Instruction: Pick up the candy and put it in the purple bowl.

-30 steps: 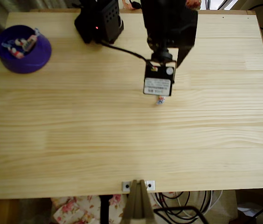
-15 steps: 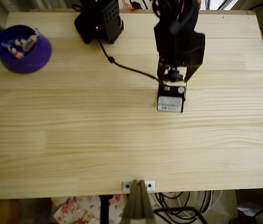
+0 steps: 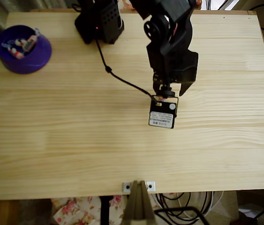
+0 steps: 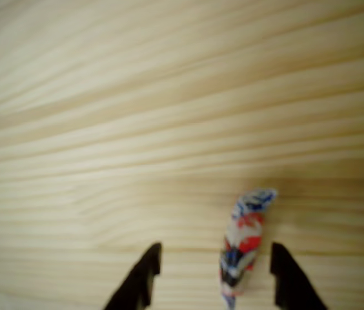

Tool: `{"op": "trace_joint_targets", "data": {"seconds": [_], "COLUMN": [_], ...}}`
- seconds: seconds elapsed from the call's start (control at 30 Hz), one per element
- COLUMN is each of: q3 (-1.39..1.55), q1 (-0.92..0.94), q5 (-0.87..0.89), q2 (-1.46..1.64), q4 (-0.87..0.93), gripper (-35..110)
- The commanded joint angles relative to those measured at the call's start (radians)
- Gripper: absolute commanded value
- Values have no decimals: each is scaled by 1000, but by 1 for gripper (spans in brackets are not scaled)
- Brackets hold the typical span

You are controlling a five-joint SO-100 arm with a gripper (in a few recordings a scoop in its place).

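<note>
The candy, in a red, white and blue wrapper, lies on the wooden table between my gripper's two dark fingers, nearer the right one. My gripper is open and low over the table. In the overhead view the arm's wrist block sits over the table's middle and hides most of the candy. The purple bowl stands at the far left corner, well away from the arm, with several wrapped candies inside.
A black box stands at the back edge. Its cable runs across the table to the wrist. A small metal bracket sits on the front edge.
The wrist has moved toward the table's front edge, first a little right and then back left. The candy lay in the open a second ago; now the wrist covers most of it.
</note>
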Motion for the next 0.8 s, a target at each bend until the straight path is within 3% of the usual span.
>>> {"op": "trace_joint_targets", "data": {"seconds": [0.0, 0.27, 0.37, 0.77], "q3": [14, 80, 81, 107], "q1": [-8, -23, -17, -20], "q5": [21, 35, 40, 31], "q2": [44, 74, 55, 63], "q4": [-6, -34, -37, -35], "gripper": [24, 24, 14, 7]}}
